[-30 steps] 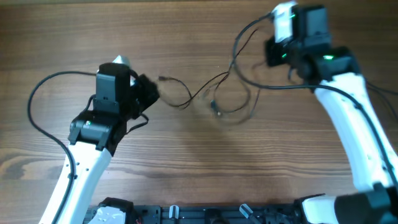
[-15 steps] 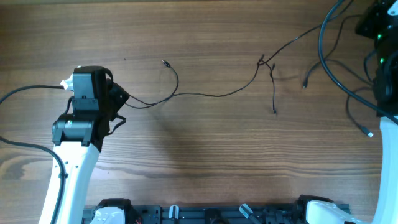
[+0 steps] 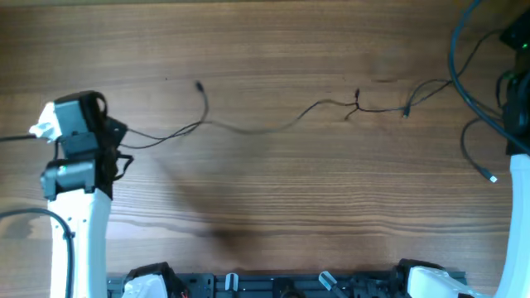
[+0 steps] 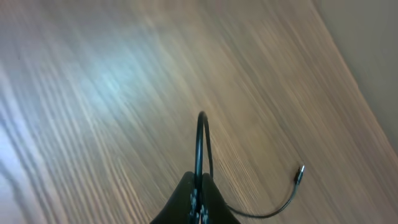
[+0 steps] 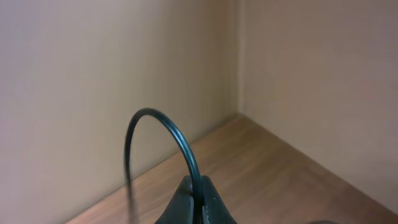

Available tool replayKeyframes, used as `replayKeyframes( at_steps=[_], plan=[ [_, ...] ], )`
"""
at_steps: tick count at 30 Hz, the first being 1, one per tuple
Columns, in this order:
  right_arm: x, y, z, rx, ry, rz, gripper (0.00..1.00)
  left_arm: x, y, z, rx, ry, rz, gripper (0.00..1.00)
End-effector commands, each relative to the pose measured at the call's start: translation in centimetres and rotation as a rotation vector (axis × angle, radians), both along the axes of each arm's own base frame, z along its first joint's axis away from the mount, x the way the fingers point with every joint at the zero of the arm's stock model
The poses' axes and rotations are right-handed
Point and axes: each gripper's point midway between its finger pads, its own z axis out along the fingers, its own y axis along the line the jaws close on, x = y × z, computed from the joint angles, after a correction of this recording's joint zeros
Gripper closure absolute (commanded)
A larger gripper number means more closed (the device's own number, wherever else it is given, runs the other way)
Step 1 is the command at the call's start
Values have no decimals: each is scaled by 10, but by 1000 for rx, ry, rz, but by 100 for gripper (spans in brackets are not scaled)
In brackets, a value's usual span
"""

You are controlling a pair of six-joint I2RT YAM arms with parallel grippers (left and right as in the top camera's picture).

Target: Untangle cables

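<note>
Thin black cables (image 3: 273, 124) lie stretched across the wooden table, with a small knot (image 3: 356, 101) right of the middle. One plug end (image 3: 199, 84) curls up at the left, another (image 3: 406, 110) lies right of the knot, and a silver-tipped end (image 3: 492, 177) hangs at the far right. My left gripper (image 3: 116, 136) is shut on a cable; the left wrist view shows the jaws (image 4: 199, 194) pinching it, with a loop (image 4: 201, 134) above and a plug end (image 4: 300, 172). My right gripper (image 5: 198, 190) is shut on a cable loop (image 5: 163, 122); overhead it sits at the frame's right edge (image 3: 515, 37).
The wooden table (image 3: 265, 207) fills the overhead view. Thicker black arm cables hang at the right (image 3: 464, 74) and left (image 3: 16, 139). A beige wall corner (image 5: 236, 62) stands behind the table in the right wrist view. A black rail (image 3: 281, 285) runs along the front edge.
Both arms have moved apart, the left one leftward and the right one toward the frame's right edge. The bunched cables have been drawn out into a long line with one small knot.
</note>
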Motion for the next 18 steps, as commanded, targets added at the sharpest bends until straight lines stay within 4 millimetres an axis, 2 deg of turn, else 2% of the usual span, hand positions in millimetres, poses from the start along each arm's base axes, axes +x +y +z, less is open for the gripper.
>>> replayKeyframes(
  at_steps=[1, 3, 6, 8, 13, 14, 18],
  plan=[
    [-10, -24, 4, 21, -36, -108, 96, -8, 20, 2, 5, -9, 77, 96],
    [-8, -25, 2, 43, -40, -98, 96, -5, 16, 1, -34, -21, 54, 96],
    [1, -13, -2, 70, -33, -7, 96, 3, 5, 2, -82, -49, 7, 96],
    [7, -8, -6, 83, -27, 32, 96, 5, 5, 3, -83, -58, 4, 96],
    [28, 26, -14, 127, -8, 253, 96, 10, -11, 1, -157, -74, -61, 96],
    [29, 27, -15, 131, -5, 256, 96, 12, -15, 1, -174, -79, -77, 96],
    [36, 25, -25, 120, 27, 260, 96, 21, -54, 3, -307, -107, -250, 96]
  ],
)
